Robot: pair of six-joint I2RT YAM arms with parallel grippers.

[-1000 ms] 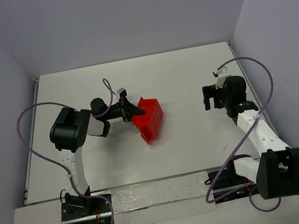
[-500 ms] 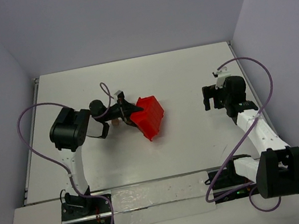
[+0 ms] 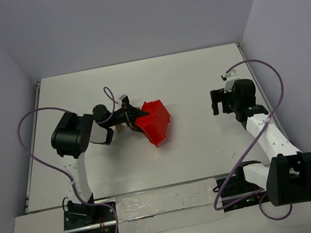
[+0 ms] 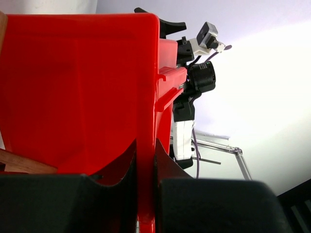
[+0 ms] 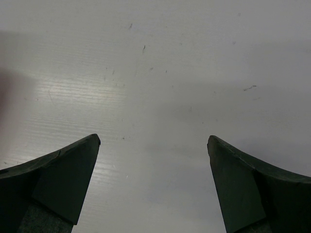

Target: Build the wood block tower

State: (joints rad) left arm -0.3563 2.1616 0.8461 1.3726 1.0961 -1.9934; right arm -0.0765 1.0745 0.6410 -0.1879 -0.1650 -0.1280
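**Left claw clamps the red tray wall, right claw hangs wide**

We see the left claw [image 3: 134, 119] closed hard on one wall of the red tray [image 3: 156, 122]. The tray sits tipped on its side, at about the middle of the worktop [image 3: 185, 81]. In the left wrist view both fingers [image 4: 116, 162] press that thin red wall between them.

Of the wood block tower we find only loose wood blocks. A tan piece [image 3: 120, 126] shows just at the tray's 9 o'clock side, under the left claw. In the wrist view another wooden piece [image 4: 22, 164] lies against the tray's red face at the lower left.

The right claw [image 3: 219, 100] hangs at 3 o'clock, well apart from the tray. Its jaws are spread wide with only worktop between them.
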